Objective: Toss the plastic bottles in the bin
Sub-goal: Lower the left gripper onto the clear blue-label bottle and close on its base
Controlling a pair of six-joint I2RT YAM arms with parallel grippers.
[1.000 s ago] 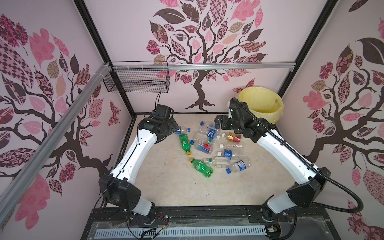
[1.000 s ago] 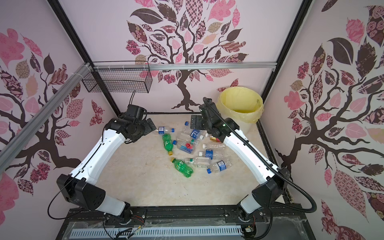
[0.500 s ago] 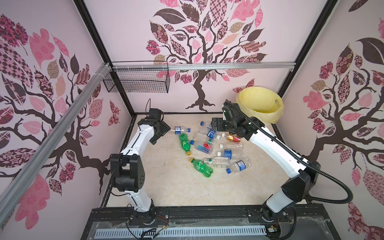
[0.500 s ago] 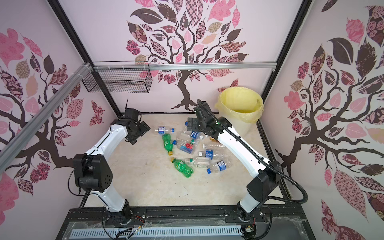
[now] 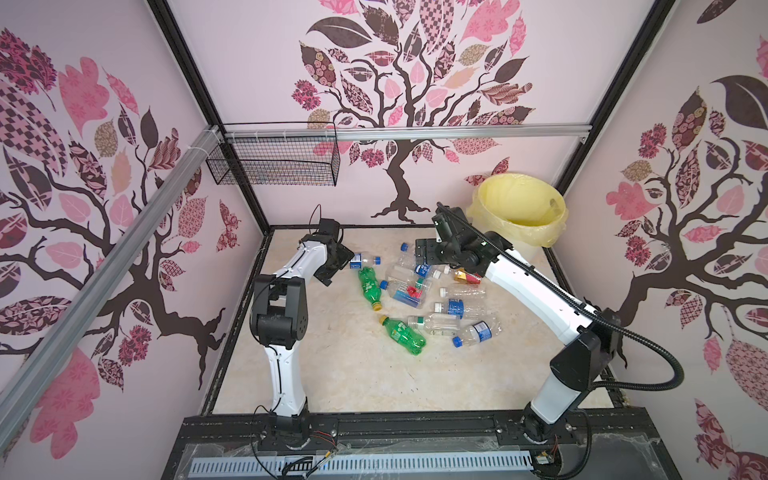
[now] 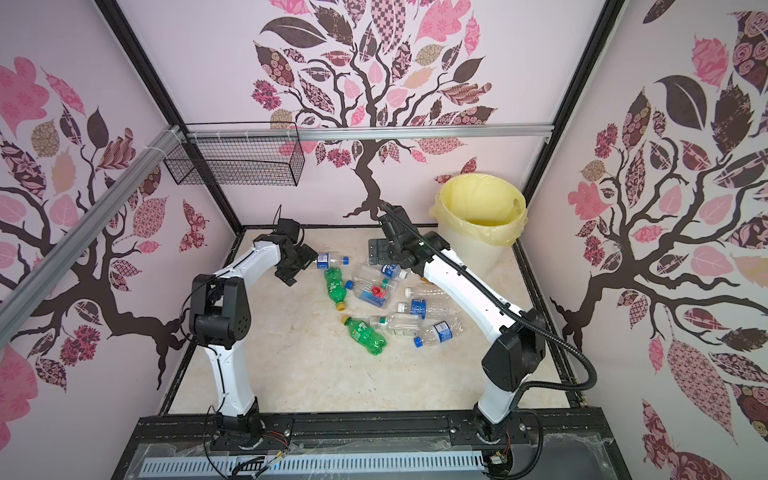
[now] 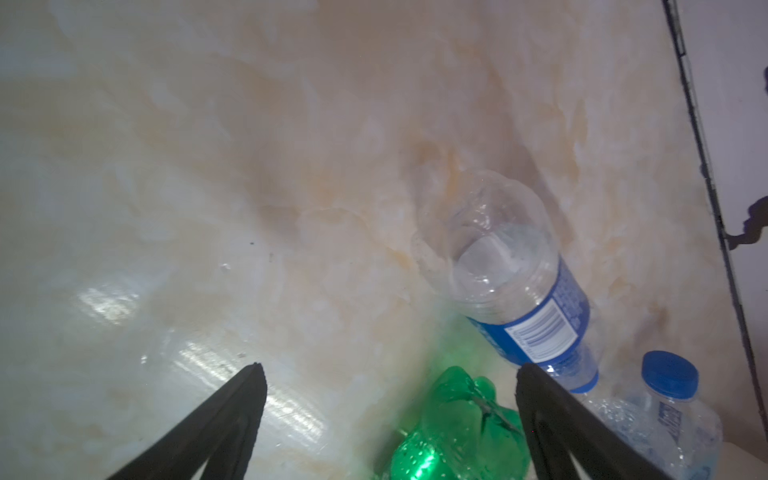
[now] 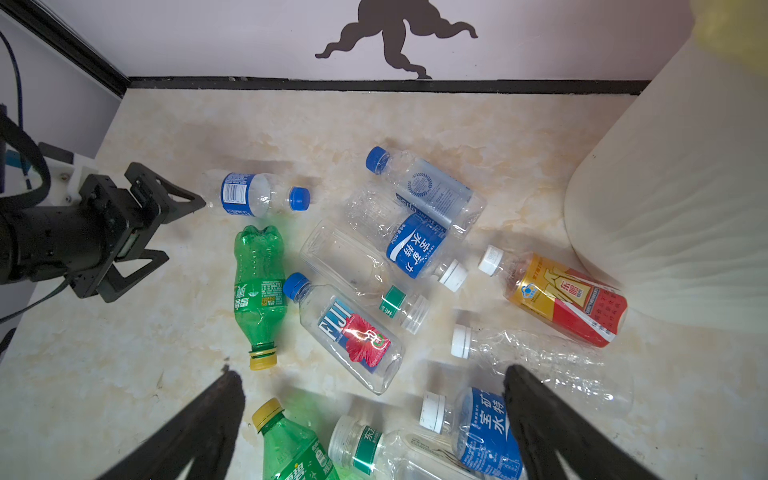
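Note:
Several plastic bottles lie scattered on the marble floor: clear ones with blue labels, two green, one red-gold. My left gripper is open, low at the pile's left edge. In the left wrist view the left gripper has a green bottle's base between its fingers, by a blue-labelled bottle. My right gripper hangs open and empty above the pile. The bin, lined in yellow, stands at the far right corner.
A black wire basket hangs on the back wall at the left. The bin's ribbed white wall rises close beside the red-gold bottle. Patterned walls close the floor on three sides.
The left arm's elbow has folded up and inward while its gripper dropped toward the green bottle. The right gripper has shifted left, away from the bin. Both stay open.

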